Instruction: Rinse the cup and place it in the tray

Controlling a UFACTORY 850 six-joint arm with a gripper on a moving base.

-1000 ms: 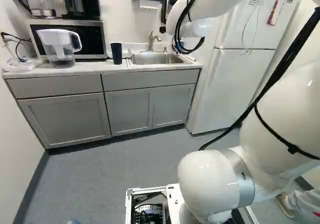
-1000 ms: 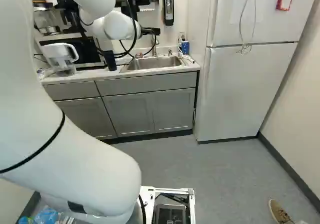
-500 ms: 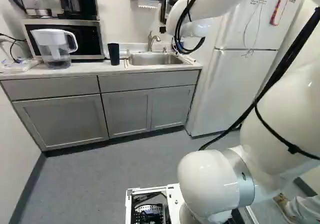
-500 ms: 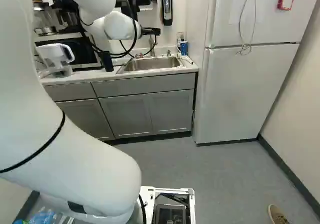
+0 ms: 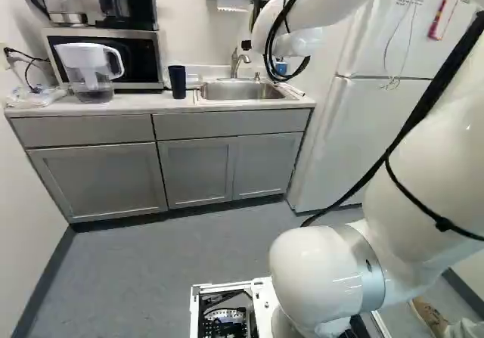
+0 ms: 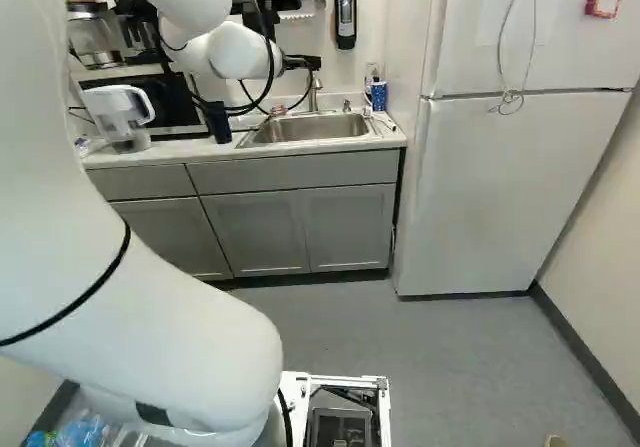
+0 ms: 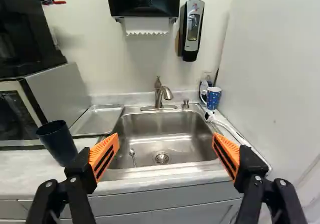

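1. Wrist view: my claw is spread wide, its orange pads well apart; nothing in its hold.
2. Sink lies ahead of my claw, set in the countertop. Faucet at the sink's back edge.
3. Dark cup: upright on the countertop, between microwave and sink, outside my two fingers. Sits nearer the countertop's front edge than the tray.
4. Metal tray: toward the countertop's back edge, on the sink's microwave side. Contact with the sink rim: cannot tell.
5. Blue patterned mug: by the countertop's back corner, refrigerator side.
6. Left base view: water pitcher on the countertop, in front of the microwave.
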